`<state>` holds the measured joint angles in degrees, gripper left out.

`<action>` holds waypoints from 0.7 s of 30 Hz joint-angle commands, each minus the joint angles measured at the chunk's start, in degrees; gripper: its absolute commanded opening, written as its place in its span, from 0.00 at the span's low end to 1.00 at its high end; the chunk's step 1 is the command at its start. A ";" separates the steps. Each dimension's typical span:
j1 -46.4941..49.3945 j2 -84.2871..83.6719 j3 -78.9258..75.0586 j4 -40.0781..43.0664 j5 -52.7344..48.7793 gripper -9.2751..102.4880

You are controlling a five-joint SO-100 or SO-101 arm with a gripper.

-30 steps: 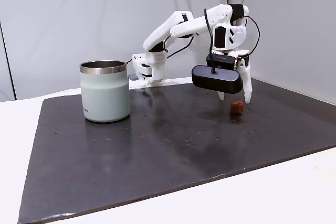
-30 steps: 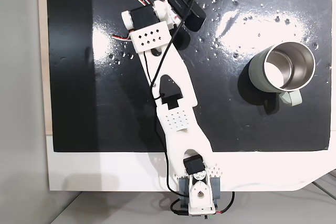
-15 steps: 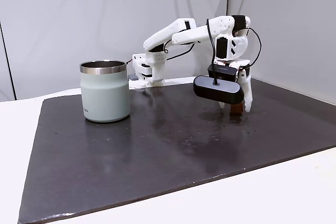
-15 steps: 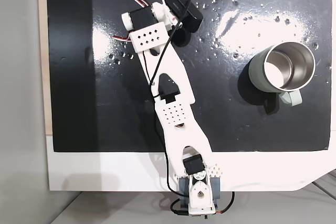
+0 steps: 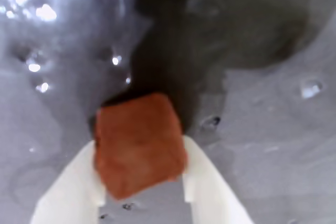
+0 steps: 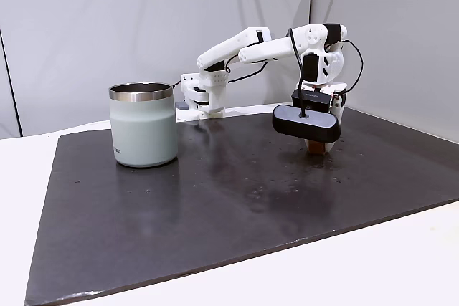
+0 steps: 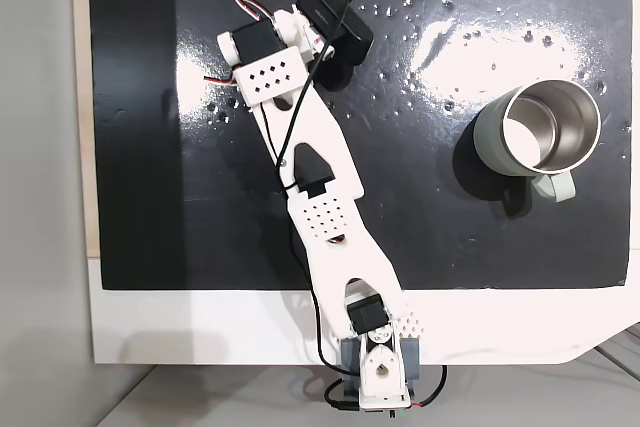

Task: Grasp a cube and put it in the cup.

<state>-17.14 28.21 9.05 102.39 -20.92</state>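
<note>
In the wrist view, the matte, reddish-orange cube (image 5: pixel 139 144) is seen on the glossy dark mat (image 5: pixel 262 129), flanked by the smooth white fingers (image 5: pixel 210 187) of the gripper (image 5: pixel 142 195); whether it is clamped cannot be told. The squat grey-green cup (image 6: pixel 143 128), steel-rimmed, is set well apart.

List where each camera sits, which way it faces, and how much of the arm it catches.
Wrist view: rides the gripper, looking down at the cube between the jaws on the dark mat.
A fixed view: low at the table's side, facing the cup, the whole arm and the wall.
Another fixed view: overhead, looking straight down; whole arm from its base.
Shared: both fixed views show the cup.
</note>
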 commanded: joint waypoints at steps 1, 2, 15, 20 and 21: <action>0.35 1.14 -3.34 0.70 0.62 0.10; 0.44 1.23 -3.34 0.70 0.62 0.10; 1.14 10.02 -3.78 0.79 4.22 0.09; 2.55 18.28 -2.29 0.79 5.54 0.09; 2.90 19.95 -1.58 0.79 5.54 0.09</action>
<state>-15.56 39.46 9.05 102.66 -16.00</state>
